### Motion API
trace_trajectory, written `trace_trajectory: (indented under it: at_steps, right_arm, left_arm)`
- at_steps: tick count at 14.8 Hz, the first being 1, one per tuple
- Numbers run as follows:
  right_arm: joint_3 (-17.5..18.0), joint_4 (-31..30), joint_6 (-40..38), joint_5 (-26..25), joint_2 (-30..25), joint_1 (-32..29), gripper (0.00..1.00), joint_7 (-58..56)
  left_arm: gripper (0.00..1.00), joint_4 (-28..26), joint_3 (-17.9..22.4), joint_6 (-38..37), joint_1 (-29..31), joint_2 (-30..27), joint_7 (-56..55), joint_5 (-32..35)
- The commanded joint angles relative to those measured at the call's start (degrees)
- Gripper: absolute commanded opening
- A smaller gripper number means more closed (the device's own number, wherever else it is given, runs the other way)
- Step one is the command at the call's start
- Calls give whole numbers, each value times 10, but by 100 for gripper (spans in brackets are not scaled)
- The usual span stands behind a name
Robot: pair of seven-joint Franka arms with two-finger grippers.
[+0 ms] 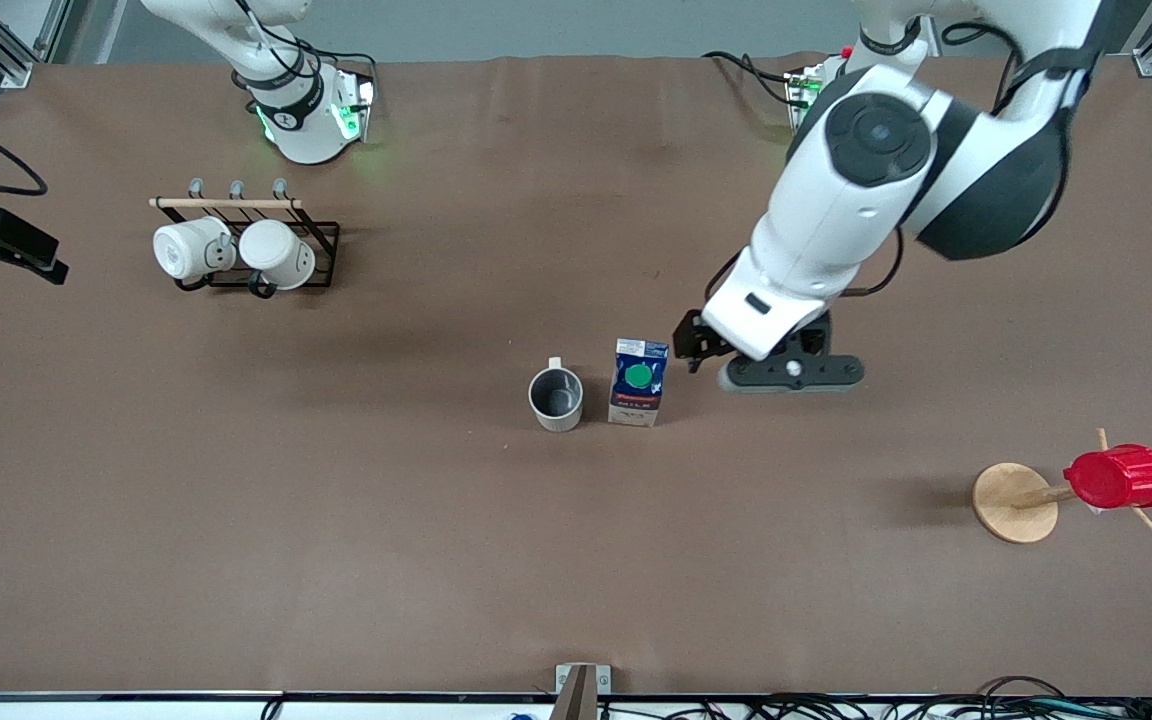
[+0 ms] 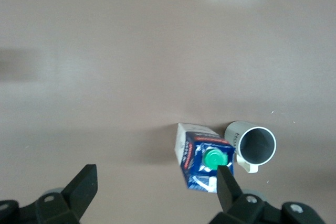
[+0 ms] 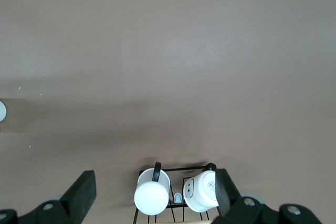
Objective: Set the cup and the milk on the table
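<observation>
Both items stand upright on the brown table (image 1: 336, 520): cream mug (image 1: 556, 397) just beside blue milk carton (image 1: 638, 382). Best to lift the left gripper (image 2: 155, 190), jaws apart and empty, straight up beside the carton, avoiding its corner. Right gripper (image 3: 155, 192) waits spread above the mug rack (image 1: 246, 243). Matte tabletop, glossy ceramic, boxy printed carton with round green cap (image 1: 639, 375).
</observation>
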Motion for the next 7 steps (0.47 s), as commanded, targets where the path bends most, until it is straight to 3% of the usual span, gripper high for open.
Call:
trace_trajectory:
  at_steps: [1,3,7]
  right_arm:
    - [1,-8,0,10,-7,-6,100,-7]
    - [1,-8,0,11,-7,-6,100,-7]
    - [1,-8,0,11,-7,-6,100,-8]
  left_arm:
    - [100,-47,-5,-11,32,-50,19,-13]
    - [100,-67,-2,-13,41,-78,42,-41]
    - [100,-122,97,-13,21,-148,137,-115]
